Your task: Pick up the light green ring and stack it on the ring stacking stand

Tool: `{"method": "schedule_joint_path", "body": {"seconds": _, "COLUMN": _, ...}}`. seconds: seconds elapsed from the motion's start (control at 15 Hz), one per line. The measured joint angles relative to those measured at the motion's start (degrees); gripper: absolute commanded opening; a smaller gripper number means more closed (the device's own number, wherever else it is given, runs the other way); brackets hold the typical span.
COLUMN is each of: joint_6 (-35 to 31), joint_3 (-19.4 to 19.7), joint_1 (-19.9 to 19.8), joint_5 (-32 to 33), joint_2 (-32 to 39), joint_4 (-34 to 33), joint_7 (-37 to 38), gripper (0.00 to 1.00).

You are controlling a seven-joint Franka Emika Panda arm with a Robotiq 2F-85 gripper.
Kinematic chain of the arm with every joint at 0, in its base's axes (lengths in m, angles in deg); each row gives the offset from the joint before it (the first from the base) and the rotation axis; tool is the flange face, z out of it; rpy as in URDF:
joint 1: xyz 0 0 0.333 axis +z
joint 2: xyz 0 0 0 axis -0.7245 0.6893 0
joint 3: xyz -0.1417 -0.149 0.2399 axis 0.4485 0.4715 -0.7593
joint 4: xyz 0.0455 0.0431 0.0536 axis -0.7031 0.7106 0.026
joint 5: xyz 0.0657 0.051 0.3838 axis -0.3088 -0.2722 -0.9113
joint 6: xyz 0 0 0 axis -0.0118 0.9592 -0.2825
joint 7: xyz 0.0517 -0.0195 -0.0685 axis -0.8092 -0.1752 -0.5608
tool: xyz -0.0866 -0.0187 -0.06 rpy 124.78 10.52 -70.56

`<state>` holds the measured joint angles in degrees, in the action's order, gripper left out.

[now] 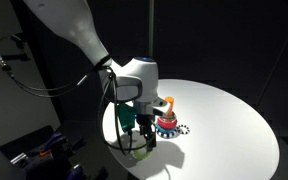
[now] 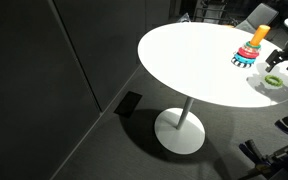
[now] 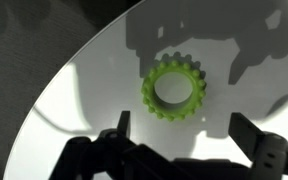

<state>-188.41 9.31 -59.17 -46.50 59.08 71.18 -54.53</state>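
Observation:
The light green ring [image 3: 174, 91] is a lime ring with a toothed rim, lying flat on the white round table [image 3: 84, 110]. It also shows under the gripper in an exterior view [image 1: 140, 151] and at the table's edge in an exterior view [image 2: 274, 81]. My gripper [image 3: 181, 130] is open and empty, hovering above the ring, which lies just beyond the fingertips. The ring stacking stand [image 1: 168, 118] has an orange peg over red and teal rings and stands just beside the gripper; it also shows in an exterior view [image 2: 251, 49].
The table edge [image 3: 54, 80] curves close to the ring, with dark floor beyond. The table's white pedestal base [image 2: 180, 131] stands on dark carpet. Black cables [image 1: 24, 80] hang beside the arm.

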Motion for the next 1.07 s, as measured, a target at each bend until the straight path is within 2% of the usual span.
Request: {"method": "schedule_joint_path", "body": {"seconds": 1.07, "joint_6": -0.1, "joint_3": -0.9, "joint_1": 0.8, "joint_5": -1.0, "joint_2": 6.2, "joint_4": -3.2, "joint_7": 0.2, "gripper": 1.0}}
